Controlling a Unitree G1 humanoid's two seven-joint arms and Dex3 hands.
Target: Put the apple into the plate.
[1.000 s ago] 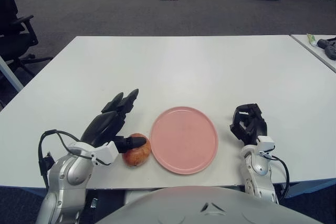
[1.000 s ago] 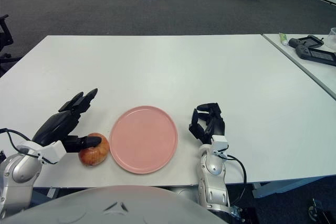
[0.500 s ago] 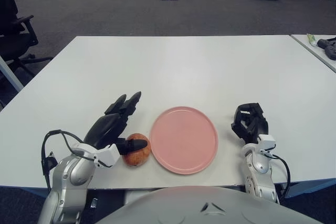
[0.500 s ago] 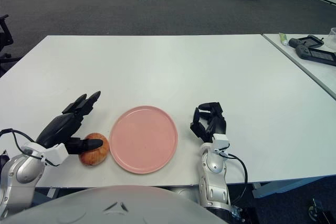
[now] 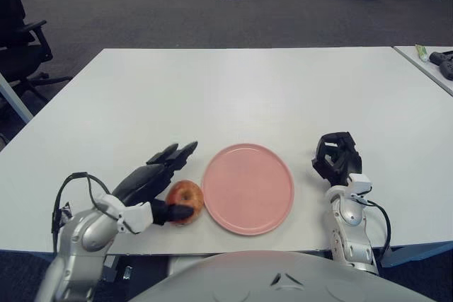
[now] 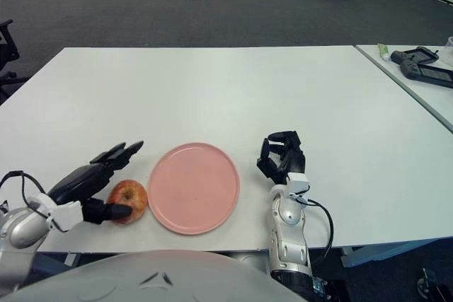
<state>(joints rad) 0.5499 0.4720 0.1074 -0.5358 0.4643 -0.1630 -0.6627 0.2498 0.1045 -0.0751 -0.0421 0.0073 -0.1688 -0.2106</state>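
Note:
A red-yellow apple point(image 5: 187, 198) lies on the white table point(image 5: 255, 90), just left of the pink plate point(image 5: 248, 187) and touching its rim. My left hand point(image 5: 164, 187) is low beside the apple's left side. Its long fingers point(image 5: 173, 158) stretch flat past the apple's far-left side. The thumb point(image 5: 172, 211) touches the apple's near side, and the hand is open, not closed around the fruit. My right hand point(image 5: 335, 158) shows right of the plate, fingers curled, holding nothing. The plate has nothing on it.
A second table at the right edge carries black devices point(image 6: 425, 68) and a small green tube point(image 5: 419, 52). A black office chair point(image 5: 18, 40) stands off the table's far-left corner. The plate lies close to the table's front edge.
My left hand has dropped lower and flattened, and its thumb moved from the apple's top to its near side. The apple turned a little in place. The right hand barely moved.

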